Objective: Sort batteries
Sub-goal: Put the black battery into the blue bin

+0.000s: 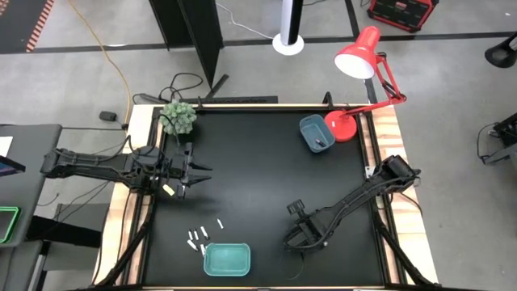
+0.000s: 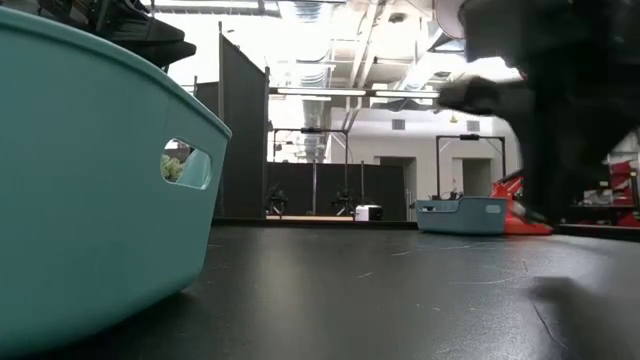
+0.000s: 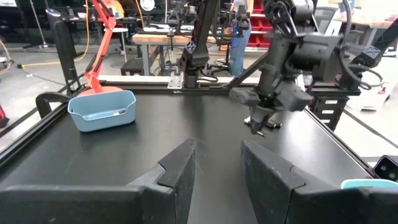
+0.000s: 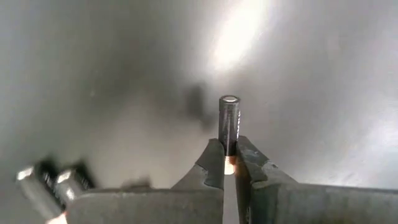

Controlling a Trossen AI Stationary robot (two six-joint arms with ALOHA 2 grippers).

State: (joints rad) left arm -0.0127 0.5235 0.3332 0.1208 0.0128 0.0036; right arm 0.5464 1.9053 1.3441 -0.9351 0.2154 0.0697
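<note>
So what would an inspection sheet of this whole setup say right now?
Surface: black table, wood-edged.
Job's things: loose batteries lie beside the teal tray; one dark battery is in the right claw. The blue tray sits at the far side, with something small and dark inside.
Clutter: small green plant and red lamp at the far corners.
Grippers: right claw shut on that battery, just above the table; left claw open, empty, waiting at the left edge.
Cables: yellow cord and black leads on the floor.
Surroundings: workshop with racks; a person stands far off.
</note>
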